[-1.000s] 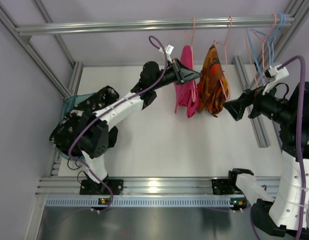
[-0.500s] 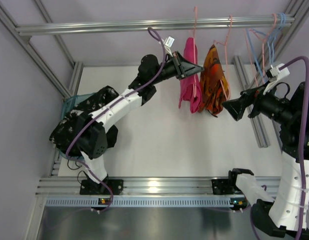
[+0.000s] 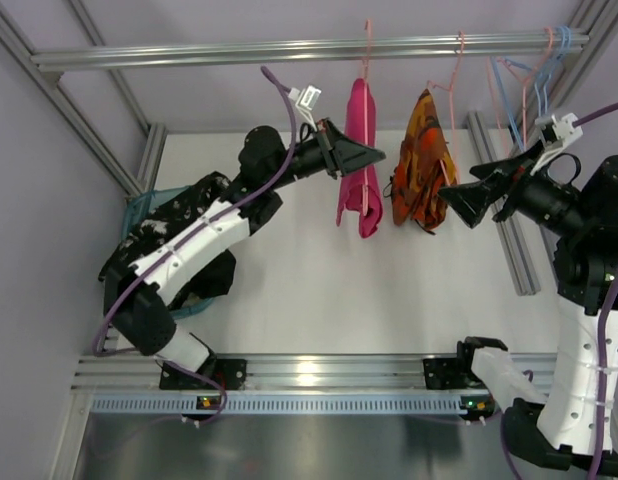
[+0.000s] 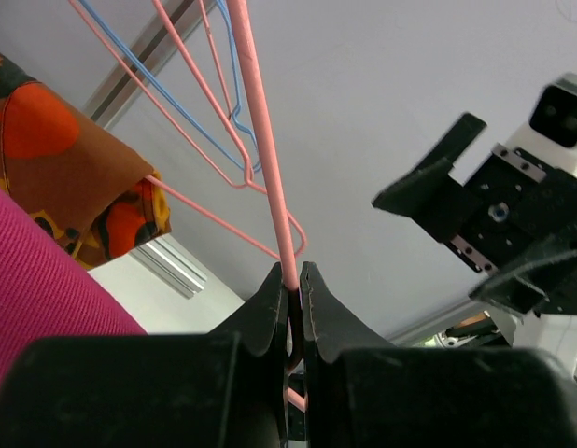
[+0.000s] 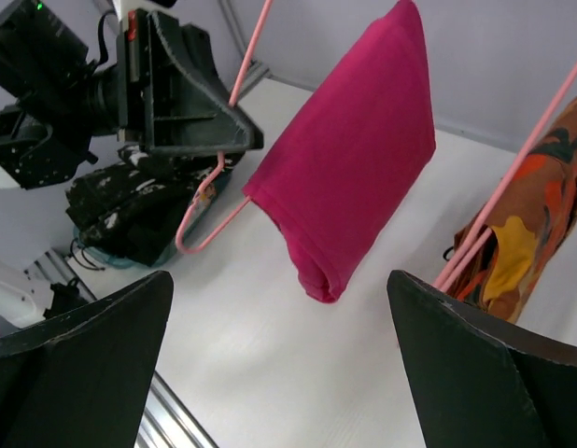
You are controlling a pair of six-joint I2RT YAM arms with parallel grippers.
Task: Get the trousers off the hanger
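The magenta-pink trousers (image 3: 359, 165) hang folded over a pink hanger (image 3: 366, 60). My left gripper (image 3: 374, 155) is shut on that hanger's wire (image 4: 265, 168), as the left wrist view (image 4: 294, 278) shows. The orange-red-yellow patterned trousers (image 3: 424, 165) hang on a second pink hanger (image 3: 457, 60) to the right, apart from the magenta pair. My right gripper (image 3: 454, 200) is open and empty, just right of the patterned trousers. In the right wrist view (image 5: 279, 276) it faces the magenta trousers (image 5: 354, 159), with the patterned pair (image 5: 531, 224) at the right edge.
The aluminium rail (image 3: 239, 50) crosses the back. Empty blue and pink hangers (image 3: 529, 70) hang at its right end. A black garment with white marks (image 3: 174, 240) lies in a teal basket at the left. A frame bar (image 3: 499, 200) lies along the table's right side.
My left gripper has moved left with the hanger, carrying the magenta trousers away from the patterned pair. My right gripper has risen slightly and stayed open.
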